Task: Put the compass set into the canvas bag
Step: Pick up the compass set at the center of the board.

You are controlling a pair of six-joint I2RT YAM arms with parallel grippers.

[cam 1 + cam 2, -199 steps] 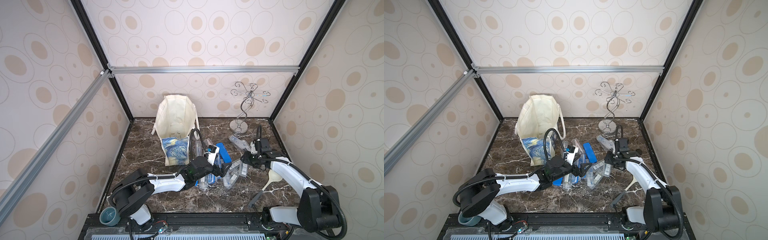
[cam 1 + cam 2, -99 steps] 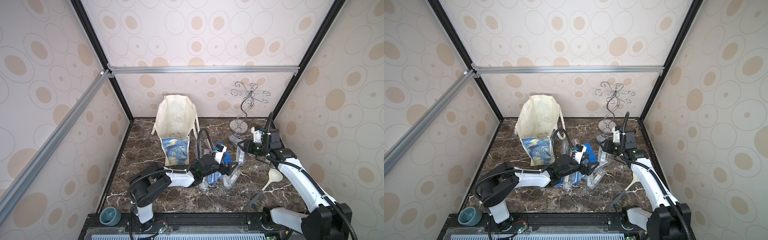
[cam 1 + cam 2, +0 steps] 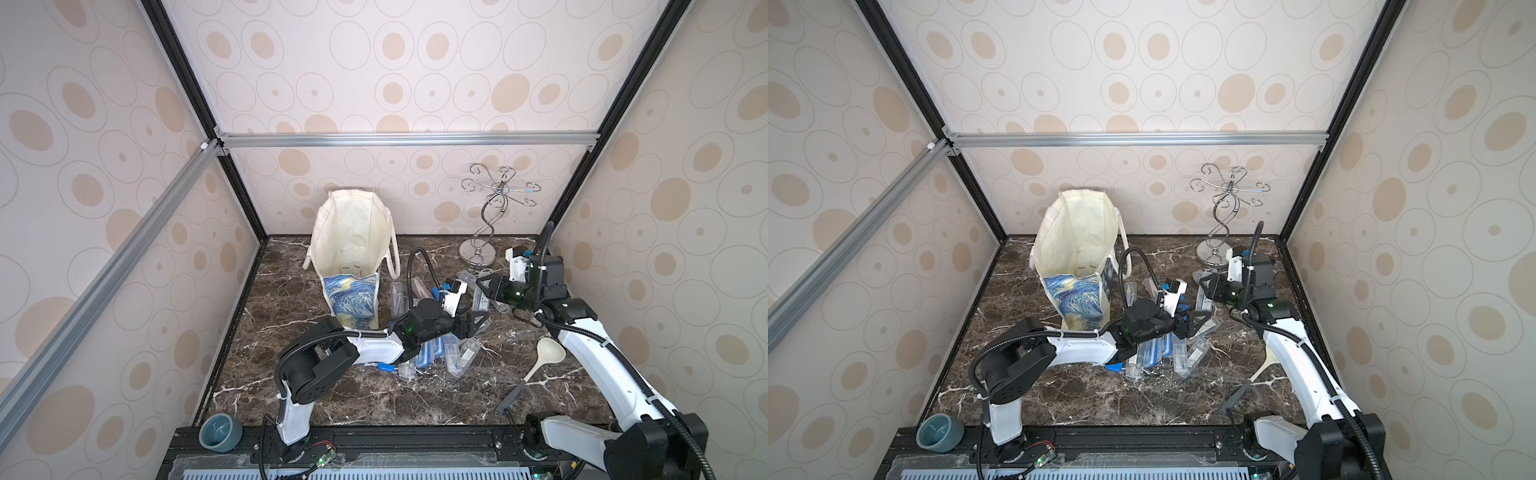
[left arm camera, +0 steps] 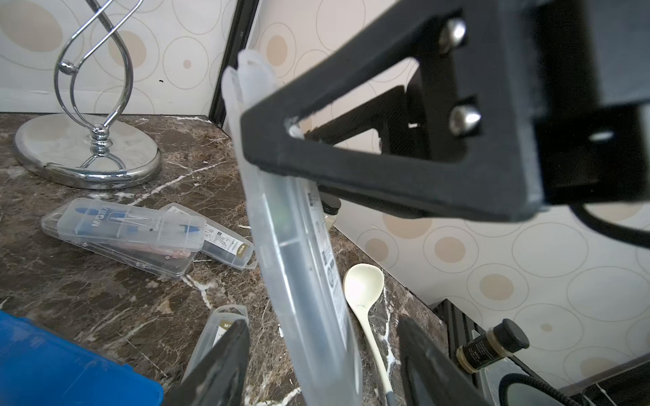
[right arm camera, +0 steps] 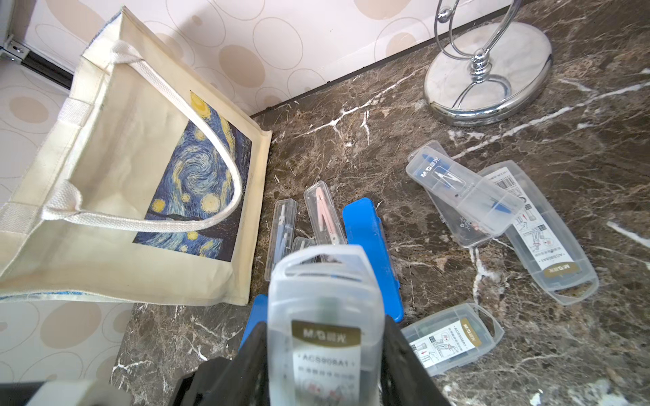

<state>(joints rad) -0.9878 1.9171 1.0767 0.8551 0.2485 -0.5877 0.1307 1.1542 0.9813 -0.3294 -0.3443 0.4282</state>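
We show the right gripper (image 5: 324,321) clamping the compass case (image 4: 299,246), its free end between the parted jaws of the left gripper (image 4: 322,320).

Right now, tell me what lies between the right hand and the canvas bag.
In the right wrist view, slim clear compass cases and a blue case lie between the right hand and the canvas bag.

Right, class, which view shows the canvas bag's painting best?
The right wrist view: the canvas bag shows a printed starry night sky large and clear. In both top views the bag is seen from above, print foreshortened. The left wrist view misses it.
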